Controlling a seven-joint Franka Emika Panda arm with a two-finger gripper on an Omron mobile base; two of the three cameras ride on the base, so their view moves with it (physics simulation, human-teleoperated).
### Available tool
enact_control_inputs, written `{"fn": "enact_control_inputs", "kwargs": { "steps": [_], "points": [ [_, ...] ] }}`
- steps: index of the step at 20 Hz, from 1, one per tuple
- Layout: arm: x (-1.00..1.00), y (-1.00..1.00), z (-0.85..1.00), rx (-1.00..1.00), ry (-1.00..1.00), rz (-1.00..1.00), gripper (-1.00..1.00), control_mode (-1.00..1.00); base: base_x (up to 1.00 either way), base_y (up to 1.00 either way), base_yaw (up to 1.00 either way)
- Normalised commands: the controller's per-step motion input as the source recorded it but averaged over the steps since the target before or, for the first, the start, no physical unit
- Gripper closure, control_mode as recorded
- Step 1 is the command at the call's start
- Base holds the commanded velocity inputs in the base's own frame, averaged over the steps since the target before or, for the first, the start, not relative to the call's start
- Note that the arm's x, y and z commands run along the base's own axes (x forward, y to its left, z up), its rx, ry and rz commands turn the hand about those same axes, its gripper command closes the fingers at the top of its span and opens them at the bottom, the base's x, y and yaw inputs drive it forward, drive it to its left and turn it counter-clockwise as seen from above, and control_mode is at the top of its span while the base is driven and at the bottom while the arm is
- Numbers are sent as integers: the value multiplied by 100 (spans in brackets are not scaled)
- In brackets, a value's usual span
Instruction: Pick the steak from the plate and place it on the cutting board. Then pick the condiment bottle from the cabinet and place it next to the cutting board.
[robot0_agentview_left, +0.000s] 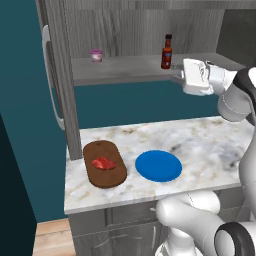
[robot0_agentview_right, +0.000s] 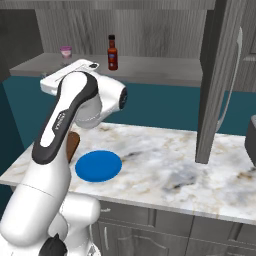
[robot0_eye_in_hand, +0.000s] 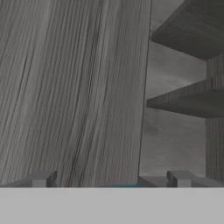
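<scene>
Steak (robot0_agentview_left: 103, 163) already lying on cutting board (robot0_agentview_left: 104, 163) at left of counter (robot0_agentview_left: 200, 140), blue plate (robot0_agentview_left: 158, 166) bare just beside it, so first half of task judged done. Further up and back, cabinet (robot0_agentview_left: 65, 100) with its open shelf: pink-lidded cup (robot0_agentview_left: 96, 55) toward left, well apart from condiment bottle (robot0_agentview_left: 166, 52), upright near shelf's front edge. Just right of bottle, gripper (robot0_agentview_left: 178, 75) level with shelf, pointing in, close to bottle's base but not touching as far as can be told. From right base view, bottle (robot0_agentview_right: 113, 53) clear above the arm, cup (robot0_agentview_right: 66, 52) off to its left, plate (robot0_agentview_right: 98, 166) on counter below. Hand view aimed at grey wood grain and inner shelving, finger tips (robot0_eye_in_hand: 41, 178) spread wide at bottom, nothing between them: claw fully open and empty. Step in hand judged as approach to bottle. Likely light, rigid, smooth-sided, glass or hard plastic, so slippery and prone to toppling if nudged at neck or cap; tall and slim with small footprint. Best taken around the labelled body, below the shoulder and near mid-height, jaws either side, squeezed firmly before lifting straight off shelf. Needs swinging toward bottle first, since camera now looks past it. Risk: knocking bottle backward or sideways along shelf with one finger.
</scene>
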Motion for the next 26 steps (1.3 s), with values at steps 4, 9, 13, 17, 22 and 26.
{"fn": "enact_control_inputs", "kwargs": {
  "steps": [4,9,13,17,22,26],
  "points": [
    [0,-12,18,0,5,0,-100,-100,0,0,0],
    [0,-16,14,0,5,0,-100,-100,0,0,0],
    [0,-20,10,0,4,0,-100,-100,0,0,0],
    [0,-20,9,0,3,0,-100,-100,0,0,0],
    [7,-17,2,0,1,0,-100,-100,0,0,0],
    [14,-16,0,0,0,0,-100,-100,0,0,0]
  ]
}}
